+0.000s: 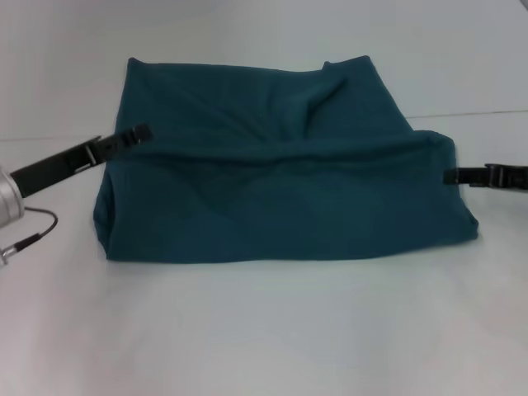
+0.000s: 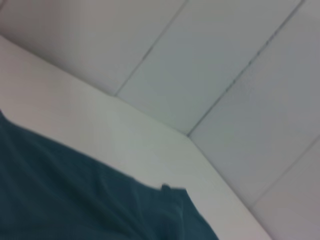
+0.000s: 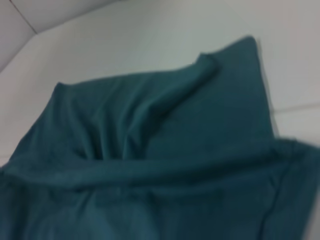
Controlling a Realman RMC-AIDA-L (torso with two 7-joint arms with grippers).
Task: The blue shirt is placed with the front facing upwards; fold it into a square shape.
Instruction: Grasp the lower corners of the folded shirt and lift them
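Observation:
The blue shirt lies on the white table as a wide teal block, plain side showing and no lettering visible. A raised fold ridge runs across its middle from one side to the other. My left gripper is at the ridge's left end and my right gripper at its right end, each shut on the cloth edge. The left wrist view shows only a corner of the shirt. The rumpled upper layer of the shirt fills the right wrist view. Neither wrist view shows fingers.
A thin cable hangs by the left arm near the table's left side. The table's far edge runs behind the shirt. Tiled floor lies beyond the table corner in the left wrist view.

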